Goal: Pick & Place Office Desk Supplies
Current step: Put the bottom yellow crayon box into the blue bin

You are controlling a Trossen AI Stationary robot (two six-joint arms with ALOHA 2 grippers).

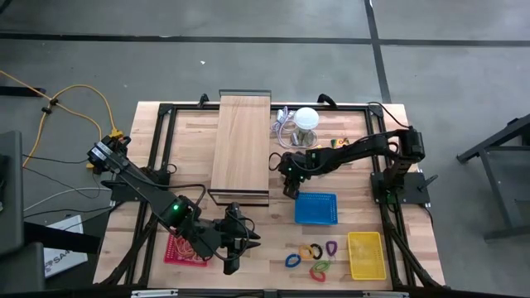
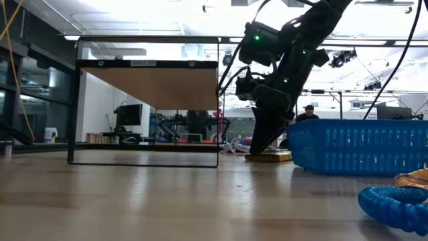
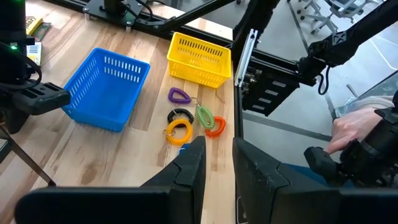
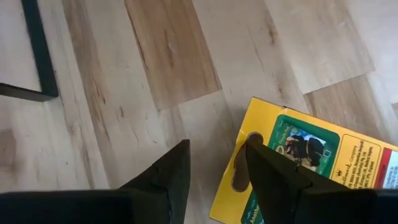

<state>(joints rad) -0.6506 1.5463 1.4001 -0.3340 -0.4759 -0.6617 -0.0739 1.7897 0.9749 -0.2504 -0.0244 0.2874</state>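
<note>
A yellow-orange printed pack (image 4: 298,162) lies flat on the table beside the blue basket (image 1: 315,209). My right gripper (image 1: 290,189) is open, pointing down at the pack's end with the hang hole (image 4: 239,165). One finger is over the pack and the other over bare wood. In the low view its tips reach down to the pack (image 2: 267,156). Coloured loop clips (image 1: 311,258) lie near the table's near edge, also the clips (image 3: 189,118). My left gripper (image 1: 238,244) hovers next to the red basket (image 1: 184,248), slightly open and empty. My right gripper comes at the pack's hang-hole end (image 4: 239,165) from above, with that edge between its open fingers. The pack lies flat on the table. I cannot tell whether a finger touches it.
The yellow basket (image 1: 366,255) stands near the right near corner. The long wooden board (image 1: 241,142) on its black frame is at the table's middle. The clear jar with a white lid, the cable and more small packs (image 1: 335,143) are at the far side. A person's hand (image 3: 354,124) shows beyond the table.
</note>
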